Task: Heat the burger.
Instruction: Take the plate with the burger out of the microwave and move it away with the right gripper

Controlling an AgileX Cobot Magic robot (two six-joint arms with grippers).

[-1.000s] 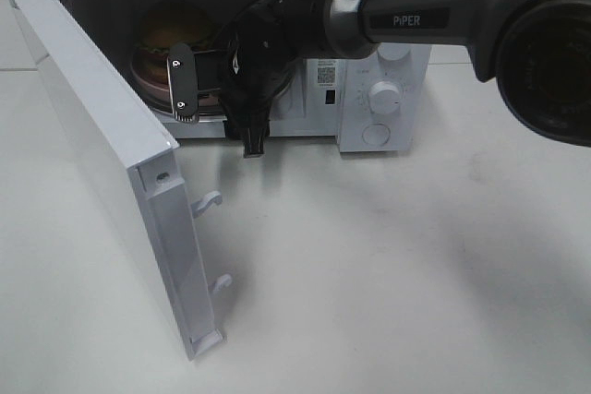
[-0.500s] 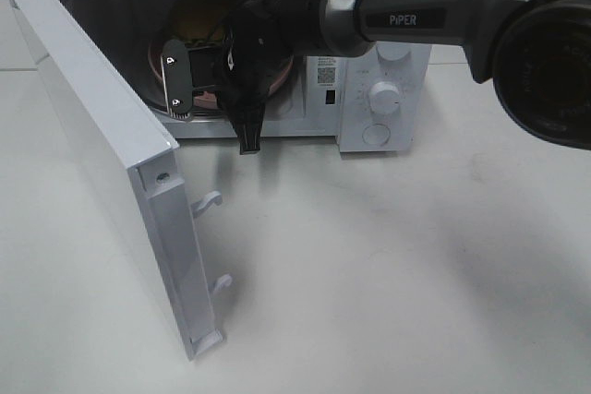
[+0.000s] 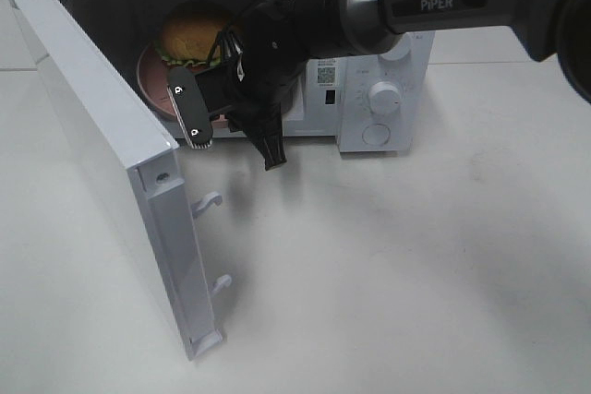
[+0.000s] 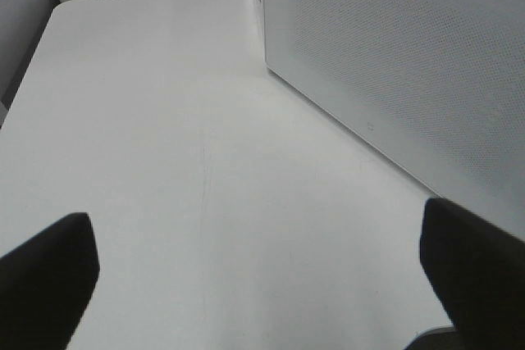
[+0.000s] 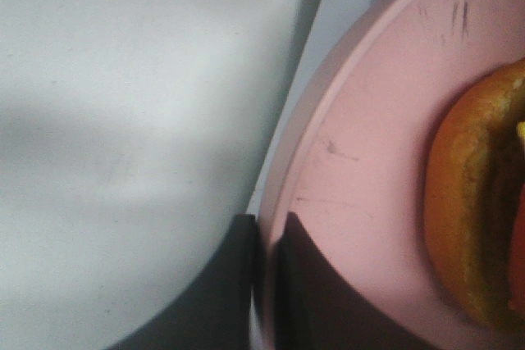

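- Burger (image 3: 192, 34) sits on a pink plate (image 3: 148, 76) inside the microwave (image 3: 388, 62), toward 10 o'clock in the high view; golden bun on top, green lettuce frill beneath it.
- Microwave door (image 3: 102, 154) stands swung wide, running from 11 o'clock down to 7 o'clock, with two white latch hooks on its free edge.
- Right gripper (image 3: 235, 131) reaches into the oven mouth at about 11 o'clock from the middle, with its black arm coming in from 1 o'clock.
- In the right wrist view the gripper (image 5: 267, 239) has its two dark jaws pressed nearly together, pinching the plate rim (image 5: 283, 170) between them: one jaw over the pink face, the other outside the edge.
- Burger (image 5: 476, 219) in that same view lies on the plate well apart from the jaws, its bun edge brown and glossy.
- Left gripper (image 4: 262, 276) hangs over the bare white table (image 4: 180, 170), jaws spread wide and holding nothing.
- Door's perforated outer face (image 4: 402, 63) rises just beside that gripper.
- Control panel with two round knobs (image 3: 385, 97) sits on the microwave front at about 1 o'clock.
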